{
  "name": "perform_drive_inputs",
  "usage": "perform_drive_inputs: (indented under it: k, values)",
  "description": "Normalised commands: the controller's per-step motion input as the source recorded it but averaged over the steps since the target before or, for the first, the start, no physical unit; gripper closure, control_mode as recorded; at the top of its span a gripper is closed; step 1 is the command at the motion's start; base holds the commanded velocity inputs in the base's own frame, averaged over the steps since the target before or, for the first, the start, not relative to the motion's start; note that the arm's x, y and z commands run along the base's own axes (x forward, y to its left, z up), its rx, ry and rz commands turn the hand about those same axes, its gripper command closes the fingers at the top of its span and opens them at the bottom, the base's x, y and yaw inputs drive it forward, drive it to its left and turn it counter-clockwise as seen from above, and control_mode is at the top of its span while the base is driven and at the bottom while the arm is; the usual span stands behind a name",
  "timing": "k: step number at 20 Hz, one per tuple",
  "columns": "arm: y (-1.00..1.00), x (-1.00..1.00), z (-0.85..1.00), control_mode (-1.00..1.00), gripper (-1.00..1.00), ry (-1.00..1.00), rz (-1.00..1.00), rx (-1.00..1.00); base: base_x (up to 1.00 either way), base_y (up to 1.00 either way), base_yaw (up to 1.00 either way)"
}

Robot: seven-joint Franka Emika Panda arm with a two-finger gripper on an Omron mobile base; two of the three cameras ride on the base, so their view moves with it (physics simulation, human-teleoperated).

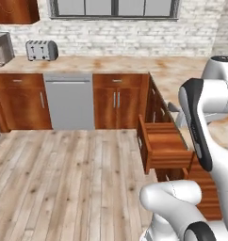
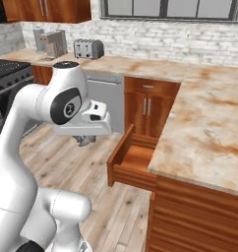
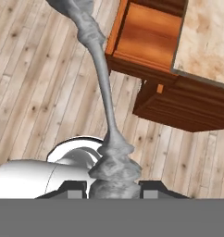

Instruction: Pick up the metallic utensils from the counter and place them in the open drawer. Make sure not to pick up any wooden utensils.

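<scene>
One grey metal utensil [image 3: 103, 88] sits between the two dark fingertips [image 3: 73, 189] of the gripper [image 3: 113, 187], which is closed about partway onto the utensil's thick, knobbly end. From there a thin stem runs up and away from the hand to a second lumpy end near the top edge of the hand view. Below the utensil lies the pale plank floor [image 3: 35, 92], and the open drawer [image 3: 146, 37] is off to one side of it, not under it: a shallow reddish-brown wooden box whose bare inside shows. In the right base view the gripper [image 2: 84, 140] hangs under the white arm's wrist, over the floor and to the left of the drawer [image 2: 133, 165], clearly apart from its front panel; a small grey shape sticks out beneath the hand, too small to make out. The drawer stands pulled out from the cabinets under the counter [image 2: 209, 123], a wide beige stone top with rust-orange patches. In the left base view the drawer [image 1: 165, 143] juts out from the cabinet row toward the floor, with the arm's dark-jointed link rising just to its right. A silver toaster [image 1: 41, 50] stands on the far stretch of counter [image 1: 111, 63] against the brick wall, above a grey dishwasher [image 1: 69, 101].
</scene>
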Motion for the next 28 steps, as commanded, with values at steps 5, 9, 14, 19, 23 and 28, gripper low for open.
perform_drive_inputs:
  k: [5, 9, 14, 19, 23, 28]
  values:
    - [0.0, 0.0, 0.0, 1.0, 1.0, 0.0, 0.0, 0.0, 0.25, -0.14, -0.24]
    - [0.0, 0.0, 0.0, 1.0, 1.0, 0.0, 0.0, 0.0, 0.58, -0.1, -0.03]
    - [0.0, 0.0, 0.0, 1.0, 1.0, 0.0, 0.0, 0.0, 0.46, 0.06, -0.08]
    - [0.0, 0.0, 0.0, 1.0, 1.0, 0.0, 0.0, 0.0, 0.01, 0.0, -0.01]
    - [0.03, 0.0, -0.04, -1.0, 1.0, 0.0, 0.0, 0.0, 0.0, 0.0, 0.0]
    - [0.5, 0.2, -0.73, -1.0, 1.0, 0.0, 0.0, 0.0, 0.0, 0.0, 0.0]
